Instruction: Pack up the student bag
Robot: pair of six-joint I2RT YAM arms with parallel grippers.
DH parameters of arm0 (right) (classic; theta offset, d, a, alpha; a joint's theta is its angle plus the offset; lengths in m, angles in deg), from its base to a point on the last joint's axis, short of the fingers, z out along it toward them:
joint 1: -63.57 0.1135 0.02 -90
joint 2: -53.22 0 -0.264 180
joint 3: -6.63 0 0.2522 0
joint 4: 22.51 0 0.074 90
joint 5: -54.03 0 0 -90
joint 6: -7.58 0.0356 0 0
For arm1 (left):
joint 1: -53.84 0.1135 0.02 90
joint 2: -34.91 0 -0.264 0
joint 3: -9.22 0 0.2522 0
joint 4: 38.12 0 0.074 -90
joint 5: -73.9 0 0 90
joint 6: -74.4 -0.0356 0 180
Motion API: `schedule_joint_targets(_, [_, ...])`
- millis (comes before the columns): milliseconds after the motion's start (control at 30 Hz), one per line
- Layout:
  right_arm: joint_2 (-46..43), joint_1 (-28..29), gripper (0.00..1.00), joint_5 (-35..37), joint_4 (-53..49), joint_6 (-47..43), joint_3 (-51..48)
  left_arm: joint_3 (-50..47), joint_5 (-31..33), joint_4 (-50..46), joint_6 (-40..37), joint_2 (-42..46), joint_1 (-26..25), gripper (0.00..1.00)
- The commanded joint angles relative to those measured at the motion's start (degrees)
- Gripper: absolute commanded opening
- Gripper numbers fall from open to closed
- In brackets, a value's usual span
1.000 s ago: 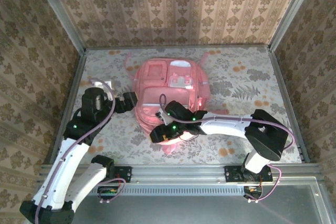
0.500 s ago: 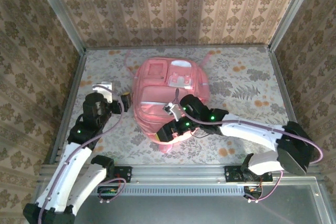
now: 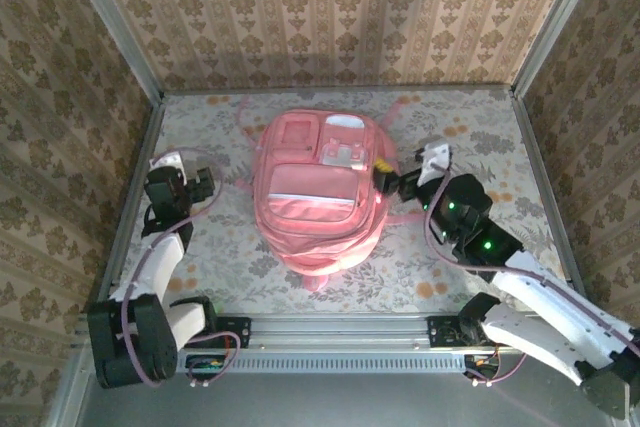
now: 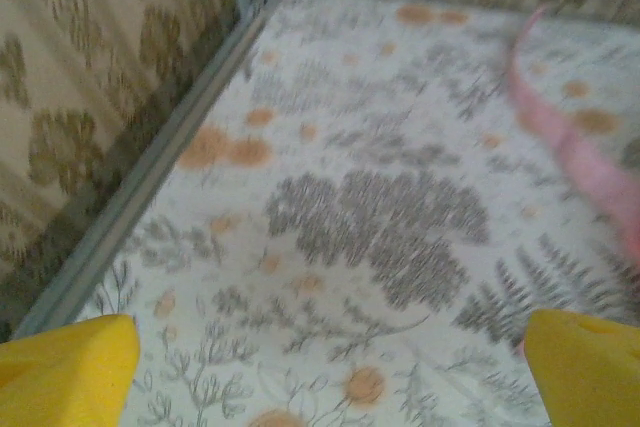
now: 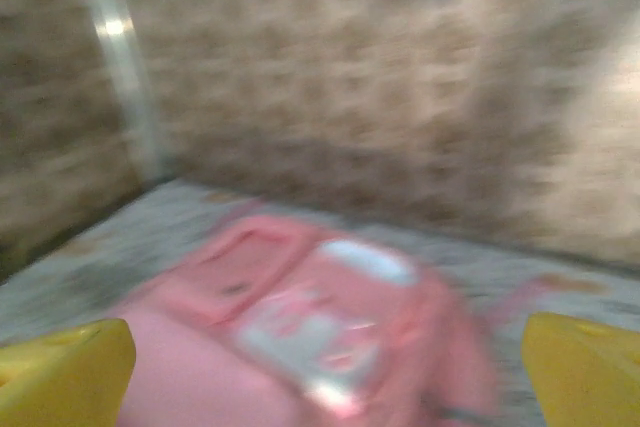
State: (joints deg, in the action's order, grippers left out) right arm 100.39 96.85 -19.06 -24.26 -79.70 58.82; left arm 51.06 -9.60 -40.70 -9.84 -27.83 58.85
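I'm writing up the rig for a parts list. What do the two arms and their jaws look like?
Both the left arm and the right arm have white link shells between black joint housings. A thin purple cable loops along each. Small green lights glow on the right arm's black wrist section. The jaws carry yellow pads.

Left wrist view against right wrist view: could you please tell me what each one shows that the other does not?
Left wrist: a pink strap lying loose on the floral table, and the metal edge rail. Right wrist: the student bag from the front, with pockets and a pale panel, blurred. Shared: the papered wall, and an open gripper with nothing between its yellow fingers, the left gripper in one, the right gripper in the other.
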Motion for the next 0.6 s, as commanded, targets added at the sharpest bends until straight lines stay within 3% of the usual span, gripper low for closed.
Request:
schedule_joint_targets(0, [3.3, -8.7, 1.0, 7.3, 8.0, -4.2, -5.1, -2.9, -2.6, 9.3, -0.4, -3.4, 0.9, 1.0])
schedule_joint_targets(100, [9.1, -17.1, 1.0, 7.8, 10.8, 0.8, -8.2, -5.9, -2.0, 16.2, -1.2, -8.1, 1.2, 1.0])
schedule_joint_targets(133, [11.8, -20.2, 1.0, 7.4, 10.3, 2.9, -7.9, -4.3, -3.1, 13.1, -1.0, -8.8, 1.6, 1.0])
schedule_joint_targets(233, [18.8, -25.4, 1.0, 7.7, 9.7, 5.4, -6.8, -2.6, -7.2, 16.4, -2.7, -12.6, 1.4, 1.0])
schedule_joint_targets(433, [28.9, -28.2, 1.0, 4.4, 17.8, 3.6, -10.3, -6.8, -7.6, 35.7, -2.5, -19.1, -0.4, 1.0])
schedule_joint_targets(500, [31.0, -29.1, 1.0, 3.9, 25.5, 4.4, -13.7, -5.5, -4.0, 33.9, -4.9, -20.2, -3.8, 1.0])
schedule_joint_targets(567, [30.7, -30.3, 1.0, -1.7, 26.3, 2.6, -14.2, -7.3, -1.1, 42.2, -7.7, -25.1, -6.8, 1.0])
